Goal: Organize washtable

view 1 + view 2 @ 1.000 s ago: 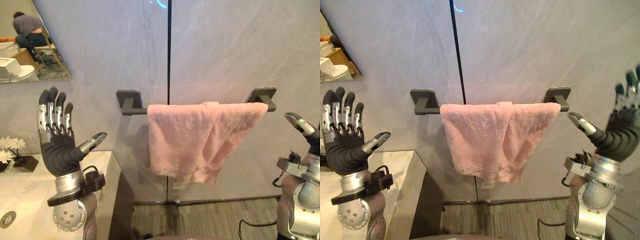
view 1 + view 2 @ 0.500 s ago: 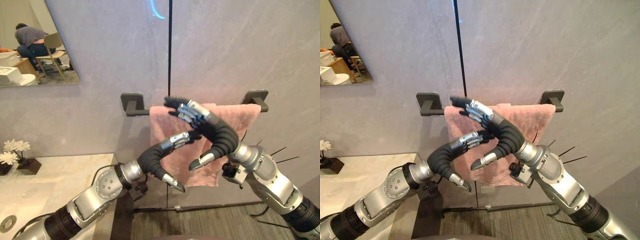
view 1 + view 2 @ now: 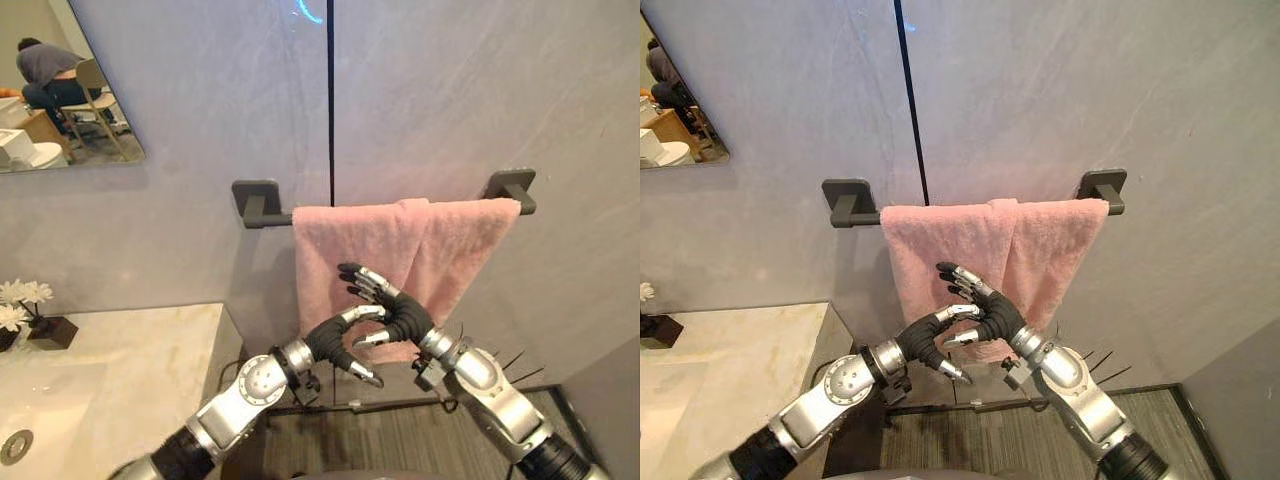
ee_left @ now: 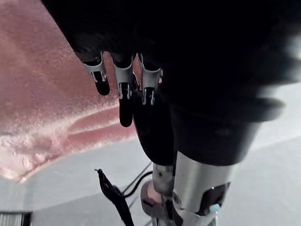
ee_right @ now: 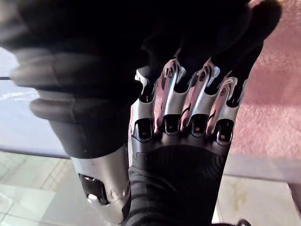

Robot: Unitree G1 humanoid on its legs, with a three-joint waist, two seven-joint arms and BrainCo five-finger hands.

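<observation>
A pink towel [image 3: 400, 245] hangs folded over a dark wall bar [image 3: 262, 205], its lower edge bunched. In front of that lower part my two hands meet and cross. My left hand [image 3: 332, 340] reaches in from the lower left, open with relaxed fingers and the thumb pointing down. My right hand [image 3: 402, 318] comes from the lower right, open, fingers [image 3: 360, 282] spread toward the towel. Neither holds cloth. In the left wrist view my fingers [image 4: 123, 84] hang before the towel [image 4: 47, 94]. The right wrist view shows the left hand's back [image 5: 178, 179].
The pale marble washtable [image 3: 120, 360] lies at lower left with a sink drain [image 3: 15, 447] and white flowers [image 3: 15, 305] in a dark pot. A mirror [image 3: 60, 90] on the wall reflects a seated person. Wood floor [image 3: 400, 445] runs below the towel.
A second ago both hands were raised apart at the sides. Half a second ago they crossed at the bar; now they sit lower, by the towel's bottom edge.
</observation>
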